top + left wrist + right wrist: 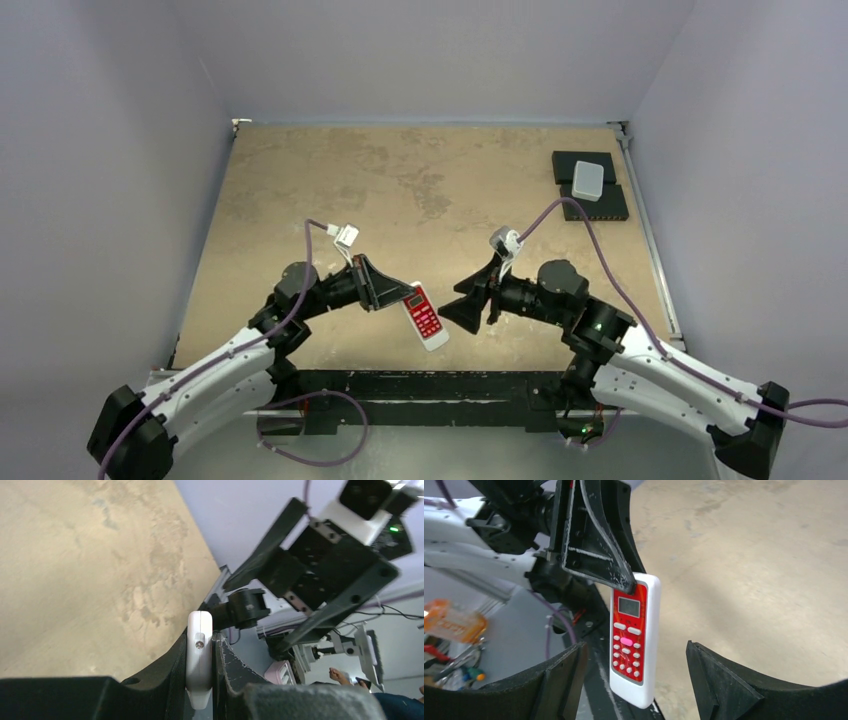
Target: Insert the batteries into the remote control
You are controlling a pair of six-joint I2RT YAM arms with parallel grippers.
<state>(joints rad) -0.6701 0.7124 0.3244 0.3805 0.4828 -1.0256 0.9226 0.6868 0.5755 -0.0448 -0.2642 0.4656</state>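
**Bench station, two arms, one remote held aloft**

Room: plain pale lavender-grey walls (420, 60) close in on three sides, at 9, 12 and 3 o'clock of the top view.

Surface: table (420, 180), tan and mottled with darker blotches, with a black strip along its near edge at 6 o'clock.

Item 1, left gripper (403, 297): reaches in from 8 o'clock. Its fingers are closed tight on the display end of the remote, which its wrist view shows edge-on, pinched between the two pads.

Item 2, remote control (426, 320): white slab, red button face toward the overhead camera. It is held above the near middle of the table, at about 6 o'clock, slanting from 11 to 5 o'clock. Its lower end is free.

Item 3, right gripper (463, 302): at 3 o'clock of the remote, just beside it and not touching. Jaws spread wide, holding nothing and facing the red panel.

Item 4, white box (588, 178): sits on black pads (605, 207) in the far corner at 2 o'clock.
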